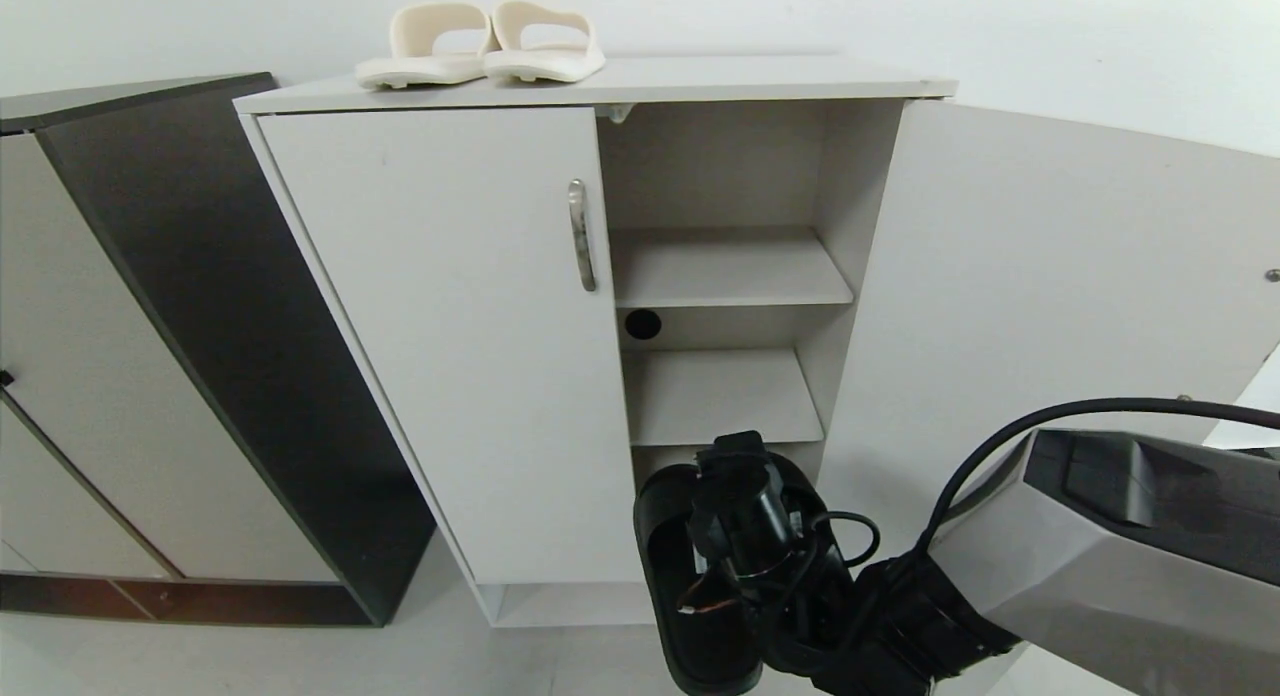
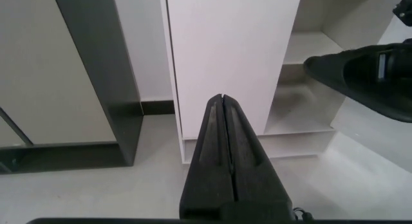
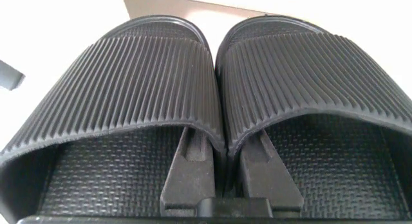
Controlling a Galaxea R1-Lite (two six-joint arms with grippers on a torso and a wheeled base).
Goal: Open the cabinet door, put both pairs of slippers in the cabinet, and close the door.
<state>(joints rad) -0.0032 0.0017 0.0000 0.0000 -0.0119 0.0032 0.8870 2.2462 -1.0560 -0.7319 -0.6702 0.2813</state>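
Gripping the black slippers (image 1: 670, 576), low centre of the head view before the open cabinet (image 1: 860, 226), your right gripper (image 3: 224, 166) pinches their touching inner sidewalls: treat them as light, flexible rubber and hold there; the left gripper (image 2: 222, 108) is closed and empty.

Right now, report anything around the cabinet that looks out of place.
The cream slippers lie on top of the cabinet, not on its shelves, though the right door stands open. The black slippers hang pinched in the right claw before the lower shelves. Nothing looks spilled or damaged.
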